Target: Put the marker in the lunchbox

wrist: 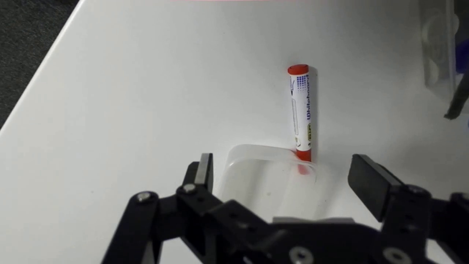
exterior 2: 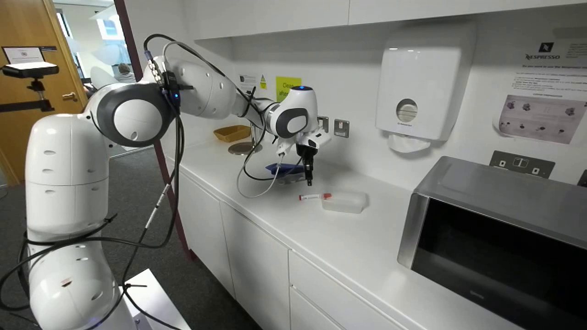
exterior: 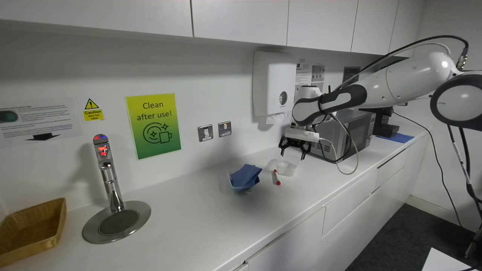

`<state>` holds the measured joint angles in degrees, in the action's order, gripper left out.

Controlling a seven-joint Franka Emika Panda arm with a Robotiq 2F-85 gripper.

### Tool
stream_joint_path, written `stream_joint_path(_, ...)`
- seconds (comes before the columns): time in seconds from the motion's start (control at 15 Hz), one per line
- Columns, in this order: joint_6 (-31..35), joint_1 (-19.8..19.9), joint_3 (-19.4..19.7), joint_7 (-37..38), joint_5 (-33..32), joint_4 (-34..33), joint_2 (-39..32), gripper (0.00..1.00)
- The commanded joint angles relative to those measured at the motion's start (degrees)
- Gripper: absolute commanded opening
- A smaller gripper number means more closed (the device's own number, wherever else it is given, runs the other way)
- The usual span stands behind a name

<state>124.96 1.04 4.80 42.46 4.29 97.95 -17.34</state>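
Hanging above the white table point(exterior: 188, 218) near a translucent plastic tub point(exterior: 287, 169), the black two-fingered pincer point(exterior: 292, 156) is seen with its fingers apart in an exterior view; a red-and-white cylindrical marker point(exterior: 276, 177) is placed between the tub and a blue-and-clear angular lunchbox point(exterior: 245, 177). In an exterior view, a boxy grey microwave point(exterior 2: 500, 247) is shown well apart from the tub. In the wrist view, one red end of the marker is seen just beside the tub; whether they touch cannot be told.

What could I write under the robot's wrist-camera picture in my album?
An open gripper hovers over a white counter, where a red-and-white marker lies beside a translucent container.
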Motion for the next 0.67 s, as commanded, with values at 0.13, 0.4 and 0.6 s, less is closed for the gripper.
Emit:
stream_joint_path(0.13,-3.3,-0.9,0.4,0.7,-1.7,-4.5,-3.5,1.0)
stream_joint_path(0.4,-4.8,-0.9,0.2,-0.3,-0.9,-6.5,-5.6,1.0)
stream_joint_path(0.6,-5.6,-1.0,0.0,-0.9,-0.4,-8.0,-7.1,1.0)
